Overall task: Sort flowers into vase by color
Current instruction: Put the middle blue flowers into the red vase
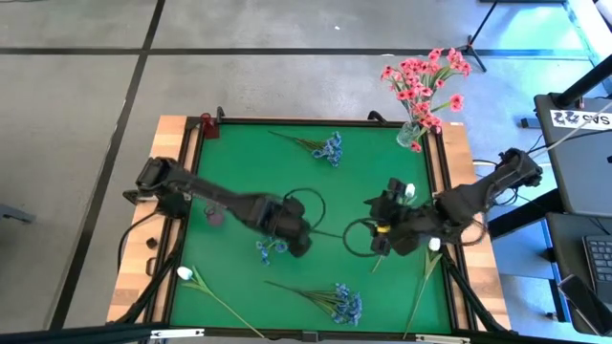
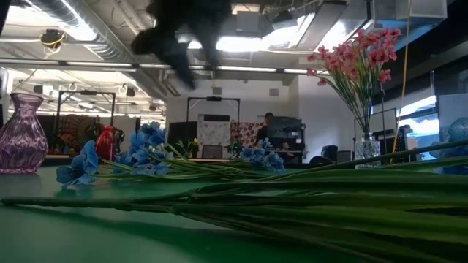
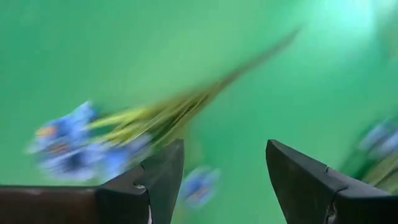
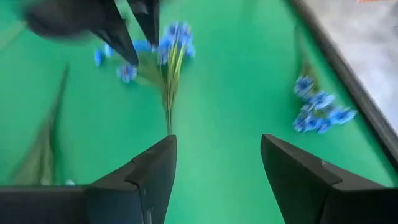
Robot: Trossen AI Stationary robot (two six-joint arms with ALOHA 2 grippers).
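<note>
Overhead, lettered white label at right. Left hand (image 1: 287, 241) released, empty, above blue flowers (image 1: 271, 248) mid-desk (image 1: 382, 287). Right hand (image 1: 380, 239) released, empty, nearby. Pink flowers (image 1: 426, 86) stand in clear vase (image 1: 411, 134). Low view shows purple vase (image 2: 22, 135).

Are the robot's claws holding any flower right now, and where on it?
No. The left gripper is open above a blue flower sprig, not gripping it. The right gripper is open and empty too.
</note>
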